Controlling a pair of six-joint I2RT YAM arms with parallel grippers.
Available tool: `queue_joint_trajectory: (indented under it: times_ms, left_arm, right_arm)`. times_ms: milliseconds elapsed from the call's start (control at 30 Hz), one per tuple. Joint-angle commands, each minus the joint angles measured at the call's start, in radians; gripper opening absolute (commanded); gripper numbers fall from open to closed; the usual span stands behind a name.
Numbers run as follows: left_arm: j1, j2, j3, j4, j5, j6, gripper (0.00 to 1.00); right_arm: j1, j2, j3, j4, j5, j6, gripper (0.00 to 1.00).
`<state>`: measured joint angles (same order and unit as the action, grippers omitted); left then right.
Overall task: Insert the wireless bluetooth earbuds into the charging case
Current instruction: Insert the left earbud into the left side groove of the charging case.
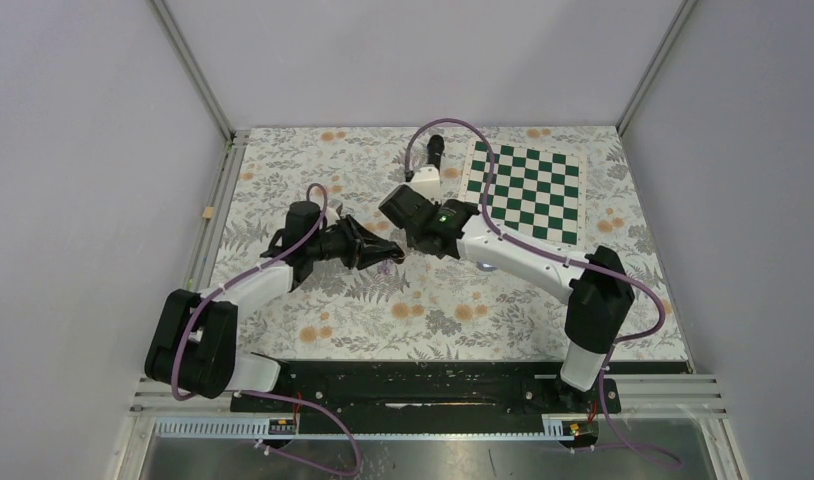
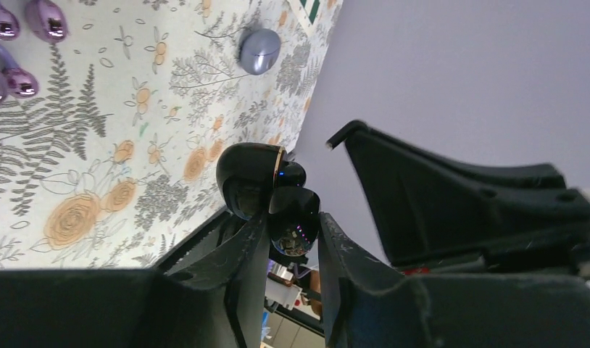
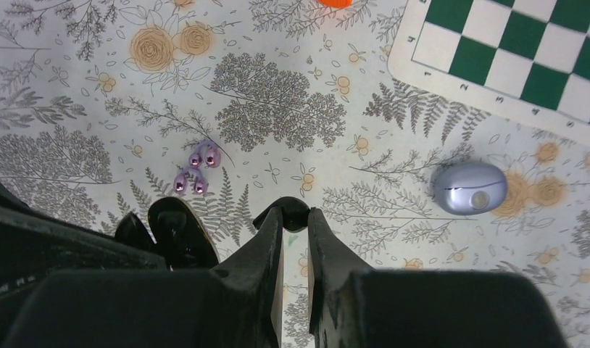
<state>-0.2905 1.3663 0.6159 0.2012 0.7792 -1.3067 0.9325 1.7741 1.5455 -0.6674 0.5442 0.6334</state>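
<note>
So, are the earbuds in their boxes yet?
Not yet. Nothing looks tucked in so far. The left fingers grip the glossy black rounded case, and the right fingers pinch what looks like a small black earbud right beside it. Still to do: the shiny pale purple earbuds lie loose on the flowery tablecloth, and the pale purple oval case sits closed.

Charging case (image 2: 252, 181) in left hand (image 2: 293, 225), earbud (image 3: 292, 209) in right hand (image 3: 296, 217), other earbuds (image 3: 198, 170) on table (image 3: 277, 109)
</note>
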Motion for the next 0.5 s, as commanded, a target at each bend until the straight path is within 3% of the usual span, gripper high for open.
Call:
queue_joint_trajectory:
  times_ms: [0,467]
  left_arm:
    - [-0.001,-0.052,0.086,-0.034,-0.032,-0.054,0.0]
    - [0.0,-0.044,0.108,-0.096,-0.044,-0.044,0.0]
  right_arm:
    - [0.056,-0.038,0.047,-0.023,0.165,-0.088,0.0]
    - [0.106,-0.016,0.118,-0.006,0.168,-0.122,0.0]
